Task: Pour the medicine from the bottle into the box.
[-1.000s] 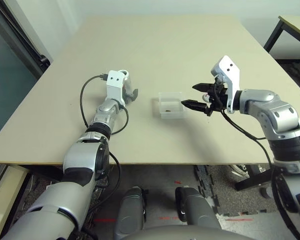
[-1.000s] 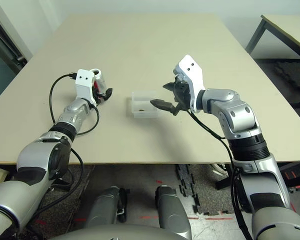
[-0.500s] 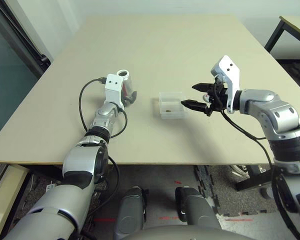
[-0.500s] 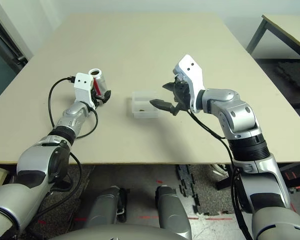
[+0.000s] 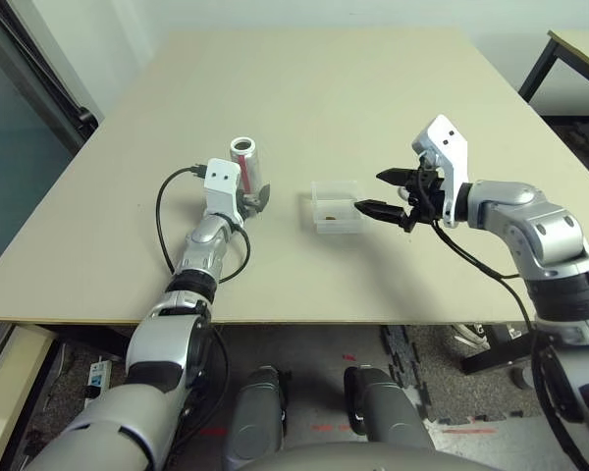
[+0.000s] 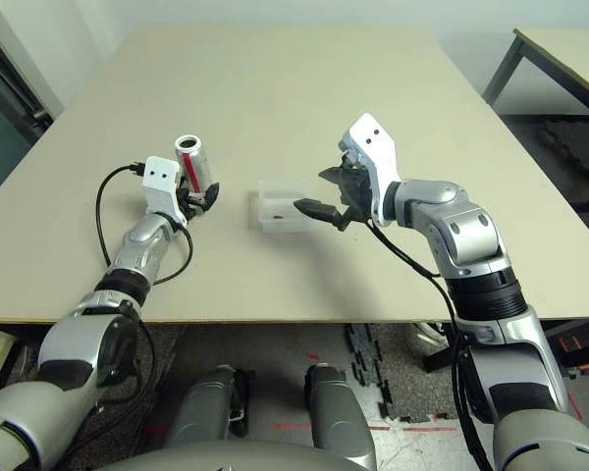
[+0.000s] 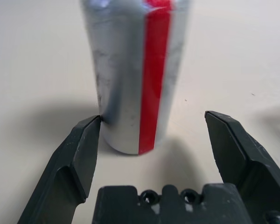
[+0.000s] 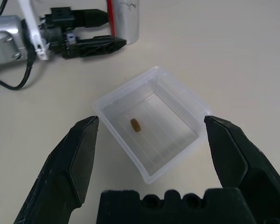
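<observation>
Medicine in box, on worktop; right wrist view gives its oval shape, head views just a speck. Bottle upright near left tool, open, empty; open mouth seen from head views. Right tool open, empty, by box.

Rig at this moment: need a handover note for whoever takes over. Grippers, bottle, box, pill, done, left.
Left gripper: open, near the bottle, not gripping it.
Right gripper: open, by the box, holding nothing.
Bottle: upright on the table at the robot's left; no cap on its top.
Box: on the table between the grippers, open side up.
Medicine: one brown pill lying in the box.
Done: pill in the box, bottle standing free.
Left: seemingly just backing the arms off; can't tell if the bottle is empty.
</observation>
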Robot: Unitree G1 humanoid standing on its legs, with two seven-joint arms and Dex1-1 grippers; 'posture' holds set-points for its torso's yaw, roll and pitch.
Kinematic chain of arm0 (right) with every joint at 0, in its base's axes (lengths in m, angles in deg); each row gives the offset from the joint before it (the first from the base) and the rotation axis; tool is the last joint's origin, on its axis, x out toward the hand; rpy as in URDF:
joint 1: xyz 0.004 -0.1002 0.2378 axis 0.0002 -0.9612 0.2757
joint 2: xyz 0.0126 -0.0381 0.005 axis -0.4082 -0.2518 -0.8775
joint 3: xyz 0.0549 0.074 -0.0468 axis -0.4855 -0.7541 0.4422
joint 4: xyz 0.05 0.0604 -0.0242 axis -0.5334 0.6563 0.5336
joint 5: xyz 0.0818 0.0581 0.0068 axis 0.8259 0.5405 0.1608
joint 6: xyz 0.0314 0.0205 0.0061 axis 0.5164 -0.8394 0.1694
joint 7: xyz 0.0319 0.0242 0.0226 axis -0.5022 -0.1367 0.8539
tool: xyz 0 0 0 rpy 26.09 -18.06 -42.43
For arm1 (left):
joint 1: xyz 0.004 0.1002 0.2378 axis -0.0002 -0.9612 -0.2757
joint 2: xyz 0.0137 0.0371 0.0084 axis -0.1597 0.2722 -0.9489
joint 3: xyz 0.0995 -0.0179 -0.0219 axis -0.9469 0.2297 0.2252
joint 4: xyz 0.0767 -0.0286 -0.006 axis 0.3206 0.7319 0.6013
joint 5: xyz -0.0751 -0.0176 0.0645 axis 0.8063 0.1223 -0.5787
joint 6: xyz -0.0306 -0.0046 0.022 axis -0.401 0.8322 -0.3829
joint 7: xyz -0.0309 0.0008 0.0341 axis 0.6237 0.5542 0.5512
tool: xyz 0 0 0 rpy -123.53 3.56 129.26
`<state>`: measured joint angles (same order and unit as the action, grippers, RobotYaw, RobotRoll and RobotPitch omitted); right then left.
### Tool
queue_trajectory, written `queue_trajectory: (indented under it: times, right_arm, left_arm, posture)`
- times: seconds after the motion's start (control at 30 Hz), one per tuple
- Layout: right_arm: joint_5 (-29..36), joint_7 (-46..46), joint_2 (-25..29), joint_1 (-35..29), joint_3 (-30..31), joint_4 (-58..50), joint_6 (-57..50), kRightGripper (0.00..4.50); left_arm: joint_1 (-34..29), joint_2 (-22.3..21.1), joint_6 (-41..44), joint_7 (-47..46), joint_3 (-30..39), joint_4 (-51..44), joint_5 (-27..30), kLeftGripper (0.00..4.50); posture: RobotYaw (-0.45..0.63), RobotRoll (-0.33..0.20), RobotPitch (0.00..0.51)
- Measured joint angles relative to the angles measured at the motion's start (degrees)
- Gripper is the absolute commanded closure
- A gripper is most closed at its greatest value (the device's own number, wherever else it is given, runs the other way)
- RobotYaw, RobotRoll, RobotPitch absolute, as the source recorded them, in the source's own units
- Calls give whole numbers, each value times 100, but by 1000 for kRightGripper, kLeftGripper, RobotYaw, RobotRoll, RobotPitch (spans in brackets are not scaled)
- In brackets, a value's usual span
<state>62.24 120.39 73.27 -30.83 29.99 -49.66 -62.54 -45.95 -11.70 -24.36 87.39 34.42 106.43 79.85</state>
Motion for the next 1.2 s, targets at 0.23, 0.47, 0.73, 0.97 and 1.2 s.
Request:
queue_trajectory:
  times: [0.23, 0.47, 0.73, 0.97, 1.2]
  right_arm:
    - [10, -29, -21, -63, -35, -5, 1, 0]
    - [55, -73, -31, -91, -109, -4, 6, 0]
    - [-12, -1542, -457, -122, -1200, 360, 177, 0]
    - [-354, -2938, -674, -103, -1936, 1163, 857, 0]
    - [-689, -3916, -650, -356, -2409, 1452, 1382, 0]
  left_arm:
    - [-1403, 55, 906, -192, -15, -2192, 217, 36]
    - [-2256, -226, 1404, -396, 350, -3558, 500, 36]
    - [-2375, -955, 1583, -609, 1281, -4487, 967, 36]
    - [-1718, -1630, 1205, -473, 1659, -3194, 1049, 36]
    - [-896, -1829, 562, -251, 1573, -1495, 988, 36]
  posture:
    - [16, 0, 113]
    - [37, 0, 116]
    - [97, 0, 108]
    - [119, 0, 92]
    - [76, 0, 98]
